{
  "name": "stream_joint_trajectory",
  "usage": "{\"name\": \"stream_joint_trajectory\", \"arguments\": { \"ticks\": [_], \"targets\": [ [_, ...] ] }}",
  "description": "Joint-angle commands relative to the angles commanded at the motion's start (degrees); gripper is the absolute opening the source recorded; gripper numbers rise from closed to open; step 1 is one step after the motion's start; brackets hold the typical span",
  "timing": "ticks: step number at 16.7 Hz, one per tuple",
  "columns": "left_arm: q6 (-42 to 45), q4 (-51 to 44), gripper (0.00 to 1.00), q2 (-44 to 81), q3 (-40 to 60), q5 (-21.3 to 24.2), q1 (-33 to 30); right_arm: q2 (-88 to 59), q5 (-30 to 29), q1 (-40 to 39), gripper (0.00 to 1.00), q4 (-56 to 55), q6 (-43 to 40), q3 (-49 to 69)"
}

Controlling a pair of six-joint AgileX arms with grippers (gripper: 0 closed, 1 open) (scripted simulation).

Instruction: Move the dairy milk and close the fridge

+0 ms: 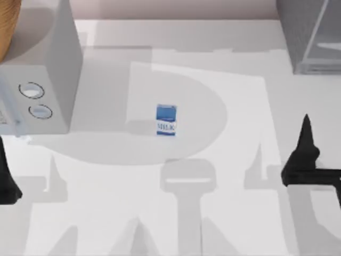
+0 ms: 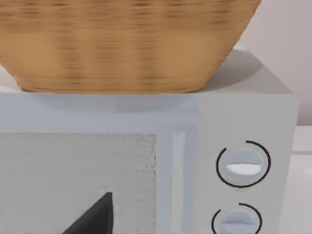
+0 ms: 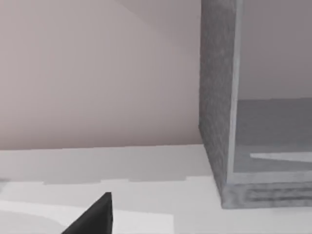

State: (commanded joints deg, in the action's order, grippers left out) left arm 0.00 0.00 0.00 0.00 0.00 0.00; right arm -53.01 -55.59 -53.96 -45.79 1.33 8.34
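- The dairy milk point(image 1: 166, 120) stood upright on the bare white table point(image 1: 240, 176), near its middle, well apart from both arms and untouched; by my judgement the move had not begun.
- The fridge point(image 1: 309, 34) sat at the table's far right corner. From the right wrist view the fridge point(image 3: 217, 107) showed a dark speckled side wall with a paler, glassy panel beside it and a shelf-like floor behind; whether the door stood ajar I could not tell for sure, so the closing looked to be left as well.
- The right gripper point(image 1: 305, 140) hung near the table's right edge, nearer the front than the carton's row and the fridge, holding nothing; how far apart its fingers stood I could not tell.
- The left gripper point(image 1: 6, 178) was parked at the table's left edge, just in front of the microwave point(image 1: 40, 80), and carried nothing; its spread could not be judged either.
- The carton was a small box, blue on top, its white face bearing blue "MILK" lettering: flat-sided and probably light.
- The microwave point(image 2: 243, 146) was a smooth light-grey box with two round dials point(image 2: 243, 165) and a grainy window.
- A woven, straw-coloured wicker basket point(image 2: 126, 44) with a ribbed, flaring wall rested on top of it.
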Motion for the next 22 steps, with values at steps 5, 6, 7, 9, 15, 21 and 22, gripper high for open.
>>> {"name": "stream_joint_trajectory", "arguments": {
  "ticks": [5,6,7,9,15,21,22],
  "targets": [
    [0.00,0.00,1.00,0.00,0.00,0.00,0.00,-23.40,-4.42,-2.44,1.00,-8.82,-0.69,16.04],
    [0.00,0.00,1.00,0.00,0.00,0.00,0.00,-29.20,-5.27,-2.96,1.00,-10.87,-0.94,19.90],
    [0.00,0.00,1.00,0.00,0.00,0.00,0.00,-35.16,-6.08,-3.46,1.00,-12.93,-1.20,23.85],
    [0.00,0.00,1.00,0.00,0.00,0.00,0.00,-47.21,-7.54,-4.30,1.00,-16.92,-1.70,31.80],
    [0.00,0.00,1.00,0.00,0.00,0.00,0.00,-78.56,-10.71,-5.14,1.00,-25.67,-1.79,52.04],
    [0.00,0.00,1.00,0.00,0.00,0.00,0.00,-92.09,-12.05,-4.64,1.00,-28.65,-0.06,61.13],
    [0.00,0.00,1.00,0.00,0.00,0.00,0.00,-92.26,-12.07,-4.62,1.00,-28.68,-0.02,61.25]
  ]
}}
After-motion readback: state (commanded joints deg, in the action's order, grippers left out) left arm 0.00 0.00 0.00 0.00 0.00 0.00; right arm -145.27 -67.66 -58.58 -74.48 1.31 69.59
